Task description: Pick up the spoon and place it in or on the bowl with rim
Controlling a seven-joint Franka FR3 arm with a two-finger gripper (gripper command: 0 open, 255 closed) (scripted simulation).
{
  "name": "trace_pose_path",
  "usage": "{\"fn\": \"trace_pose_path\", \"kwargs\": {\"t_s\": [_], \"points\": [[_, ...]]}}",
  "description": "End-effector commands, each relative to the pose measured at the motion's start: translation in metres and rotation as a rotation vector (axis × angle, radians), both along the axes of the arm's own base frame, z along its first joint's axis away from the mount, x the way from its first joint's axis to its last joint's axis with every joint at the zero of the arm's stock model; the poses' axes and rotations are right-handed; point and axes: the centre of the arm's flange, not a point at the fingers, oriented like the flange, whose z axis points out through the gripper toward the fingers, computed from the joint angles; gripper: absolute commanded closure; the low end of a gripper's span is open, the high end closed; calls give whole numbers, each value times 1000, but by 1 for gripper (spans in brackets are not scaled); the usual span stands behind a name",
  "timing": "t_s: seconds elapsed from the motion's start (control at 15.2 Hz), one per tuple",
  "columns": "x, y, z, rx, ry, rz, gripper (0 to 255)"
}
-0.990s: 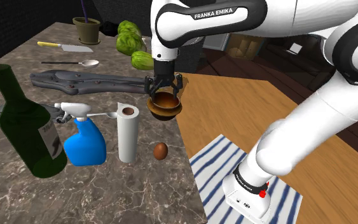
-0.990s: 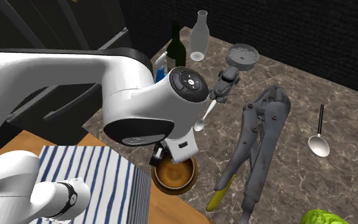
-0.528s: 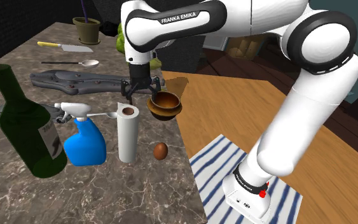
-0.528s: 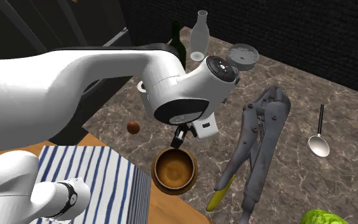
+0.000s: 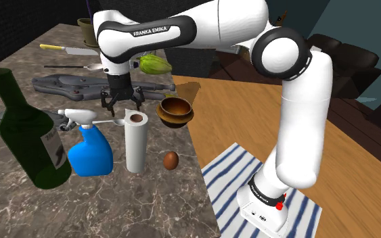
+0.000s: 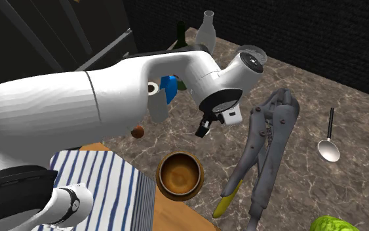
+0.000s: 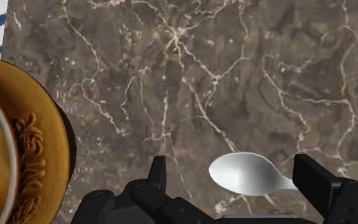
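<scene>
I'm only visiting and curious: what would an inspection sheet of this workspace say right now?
Surface: marbled brown counter.
Job's things: spoon lying on the counter between the fingers, not clasped; brown bowl upright near the counter's edge, empty.
Clutter: green bottle, blue spray bottle, paper roll, egg, large pliers, second spoon.
Gripper: open, poised over the spoon.
Cables: nothing seen.
Surroundings: wooden floor, striped cloth under the stand.
</scene>
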Motion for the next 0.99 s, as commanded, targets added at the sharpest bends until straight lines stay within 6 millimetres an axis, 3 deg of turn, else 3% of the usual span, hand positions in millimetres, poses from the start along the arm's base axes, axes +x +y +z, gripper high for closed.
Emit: {"fn": "trace_pose_path", "kwargs": {"t_s": [0.0,0.53,0.92], "points": [[19,15,-10,-7,5,-12,0],[10,15,-50,-8,5,-13,0],[10,15,-50,-8,5,-13,0]]}}
